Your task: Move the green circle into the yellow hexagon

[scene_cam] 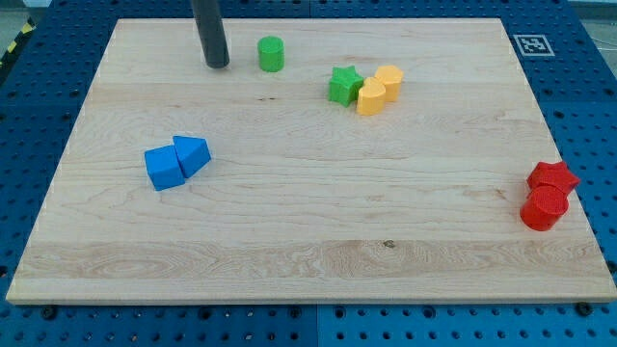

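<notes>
Blue perforated panel [58, 39] frames the scene on every side, and on it sits the pale wooden bench [308, 222] that fills most of the frame. At the upper right corner of the board I can see a small black-and-white marker tag [529, 43].

From my station I see the dark rod coming down from the top edge, left of centre, and my tip [217, 65] rests on the board in the upper left of the frame. No gripper is fitted on this arm, so there is nothing to be apart or together.

Just to the right of my tip, with a clear gap of wood between them, stands the green circle [271, 53], near the top edge. Further right, in the upper middle of the frame, a green star [343, 85] touches a yellow heart [371, 97], and the yellow hexagon sits tight behind it.

At the left middle, a blue cube [164, 168] and a blue triangular block [193, 153] press together. At the right edge, a red star [552, 177] sits against a red cylinder [544, 206].
</notes>
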You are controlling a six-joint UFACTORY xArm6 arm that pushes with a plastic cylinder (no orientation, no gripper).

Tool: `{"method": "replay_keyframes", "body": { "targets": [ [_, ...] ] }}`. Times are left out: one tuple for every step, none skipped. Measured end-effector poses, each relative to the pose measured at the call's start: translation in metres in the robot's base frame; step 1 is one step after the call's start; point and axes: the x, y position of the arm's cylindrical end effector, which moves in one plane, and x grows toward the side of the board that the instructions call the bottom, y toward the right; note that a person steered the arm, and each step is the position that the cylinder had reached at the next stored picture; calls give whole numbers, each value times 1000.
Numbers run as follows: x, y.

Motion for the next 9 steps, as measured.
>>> {"method": "replay_keyframes", "body": {
  "targets": [
    [-10, 52],
    [-7, 121],
    [-5, 163],
    [-5, 158],
    [-5, 123],
    [-5, 98],
    [-1, 93],
    [10, 87],
    [15, 68]
  ]
}}
